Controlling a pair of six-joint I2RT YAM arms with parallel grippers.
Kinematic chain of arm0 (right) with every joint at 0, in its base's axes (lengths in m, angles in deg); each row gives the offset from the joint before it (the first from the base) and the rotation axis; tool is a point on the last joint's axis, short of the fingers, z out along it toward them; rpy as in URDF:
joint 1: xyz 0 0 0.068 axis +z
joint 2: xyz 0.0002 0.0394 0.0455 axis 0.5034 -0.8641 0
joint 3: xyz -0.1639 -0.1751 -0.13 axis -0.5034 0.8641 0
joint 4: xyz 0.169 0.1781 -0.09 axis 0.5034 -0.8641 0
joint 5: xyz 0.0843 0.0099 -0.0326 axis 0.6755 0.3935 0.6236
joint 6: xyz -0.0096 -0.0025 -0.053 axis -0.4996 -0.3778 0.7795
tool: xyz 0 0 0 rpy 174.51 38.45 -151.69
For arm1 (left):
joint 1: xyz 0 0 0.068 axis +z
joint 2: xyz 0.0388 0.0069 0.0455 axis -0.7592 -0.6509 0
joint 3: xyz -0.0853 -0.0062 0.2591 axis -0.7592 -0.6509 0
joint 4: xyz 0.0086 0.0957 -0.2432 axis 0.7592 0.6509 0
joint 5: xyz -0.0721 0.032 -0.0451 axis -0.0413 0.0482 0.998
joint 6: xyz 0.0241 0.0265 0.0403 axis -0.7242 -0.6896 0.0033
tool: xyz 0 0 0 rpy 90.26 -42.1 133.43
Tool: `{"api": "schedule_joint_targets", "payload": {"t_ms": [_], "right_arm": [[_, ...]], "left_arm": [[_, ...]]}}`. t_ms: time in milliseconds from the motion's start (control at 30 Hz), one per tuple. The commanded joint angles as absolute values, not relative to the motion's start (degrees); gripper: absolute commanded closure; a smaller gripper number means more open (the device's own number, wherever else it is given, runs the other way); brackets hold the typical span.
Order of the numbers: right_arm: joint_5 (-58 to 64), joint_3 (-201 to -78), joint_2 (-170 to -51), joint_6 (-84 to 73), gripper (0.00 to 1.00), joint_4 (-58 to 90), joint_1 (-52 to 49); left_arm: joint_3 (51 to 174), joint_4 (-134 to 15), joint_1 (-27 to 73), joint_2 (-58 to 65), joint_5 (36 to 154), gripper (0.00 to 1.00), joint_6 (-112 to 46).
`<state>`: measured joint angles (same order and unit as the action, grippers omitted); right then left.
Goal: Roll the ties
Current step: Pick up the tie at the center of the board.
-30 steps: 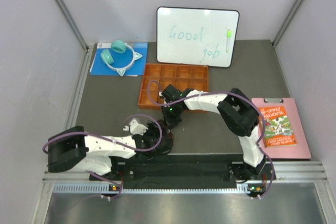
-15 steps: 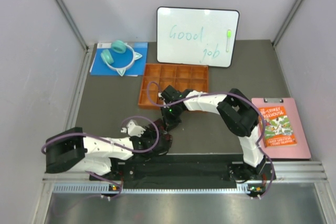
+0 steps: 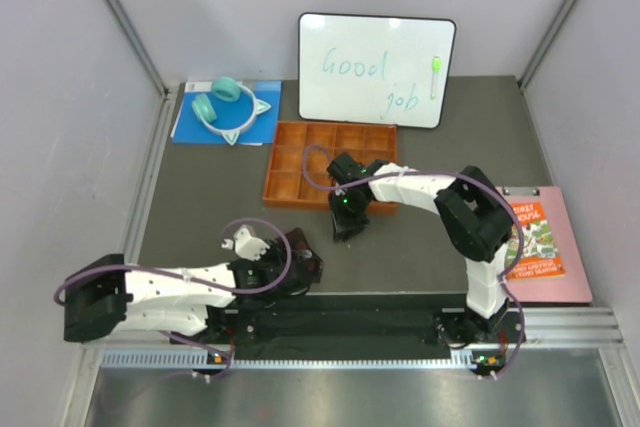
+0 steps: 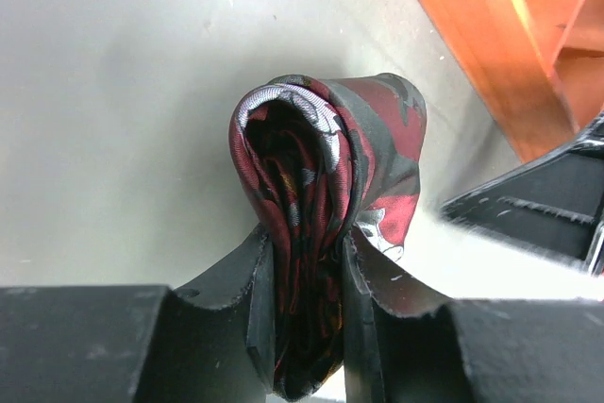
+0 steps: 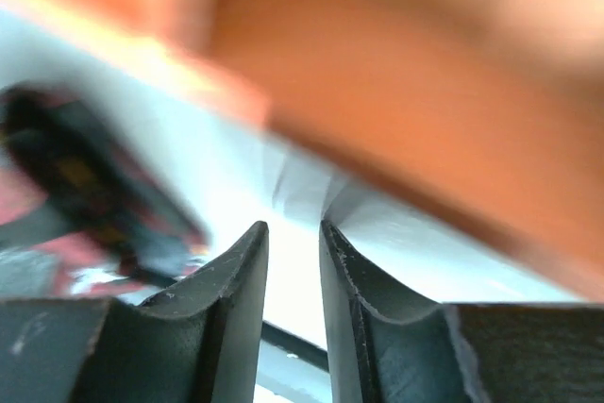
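Observation:
A maroon-red tie with black and silver pattern (image 4: 326, 153) is wound into a thick, flattened coil. My left gripper (image 4: 307, 276) is shut on its lower part, and the coil bulges out above the fingers. In the top view this tie (image 3: 297, 247) sits in my left gripper (image 3: 305, 267) near the table's front edge. My right gripper (image 3: 345, 228) stands apart from it, just in front of the orange tray (image 3: 331, 125). In the right wrist view that gripper (image 5: 293, 238) is open by a narrow gap with nothing in it. The tie (image 5: 66, 181) is a blur at the left there.
The orange compartment tray (image 5: 425, 82) fills the blurred background of the right wrist view. A whiteboard (image 3: 377, 69) leans at the back. Teal headphones (image 3: 228, 107) lie on a blue sheet at the back left. A pink clipboard with a book (image 3: 535, 244) lies at the right.
My right gripper let go, opened a little and moved right toward the tray. My left gripper closed on the coiled tie and its arm drew back to the left.

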<state>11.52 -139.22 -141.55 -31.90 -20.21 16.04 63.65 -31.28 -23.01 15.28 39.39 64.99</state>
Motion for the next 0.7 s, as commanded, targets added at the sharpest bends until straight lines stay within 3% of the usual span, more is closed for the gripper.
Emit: {"api": "schedule_joint_targets", "payload": {"t_ms": [0, 267, 500, 667], "right_arm": [[3.6, -136.9, -134.5, -31.3, 0.70, -23.1, 12.8], [-1.7, -126.9, -127.2, -34.9, 0.69, -16.7, 12.2], [-3.0, -115.2, -119.8, -37.4, 0.76, -7.5, 12.2], [-1.3, -109.5, -118.1, -37.7, 0.67, -2.4, 12.2]], "left_arm": [[63.1, -24.4, -22.7, 23.5, 38.5, 1.00, 61.6], [65.5, -17.8, -22.8, 33.3, 34.9, 1.00, 56.4], [77.3, -13.9, -21.8, 32.6, 24.1, 1.00, 43.8], [84.7, -18.4, -16.0, 28.0, 21.6, 1.00, 27.5]]}}
